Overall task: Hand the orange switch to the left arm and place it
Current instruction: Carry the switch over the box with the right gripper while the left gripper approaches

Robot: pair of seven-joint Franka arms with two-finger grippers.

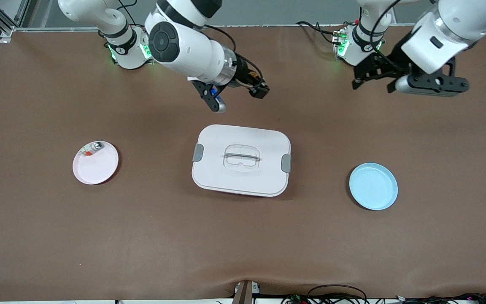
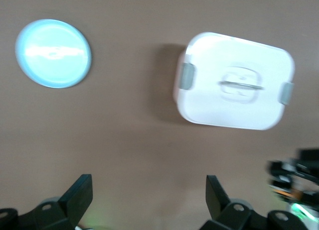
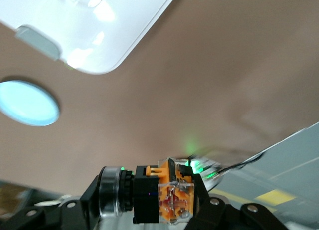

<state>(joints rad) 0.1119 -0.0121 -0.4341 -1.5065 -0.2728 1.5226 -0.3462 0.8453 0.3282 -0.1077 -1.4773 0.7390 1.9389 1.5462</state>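
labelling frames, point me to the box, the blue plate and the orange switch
box (image 1: 226,175): front view, bare lid.
blue plate (image 1: 373,186): front view, its middle.
orange switch (image 3: 167,194): right wrist view, its body.

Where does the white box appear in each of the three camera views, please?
Front view: the box sits mid-table, between the pink plate and the blue plate.
Left wrist view: whole box beside the blue plate.
Right wrist view: one corner only.
Shared landmark: blue plate.
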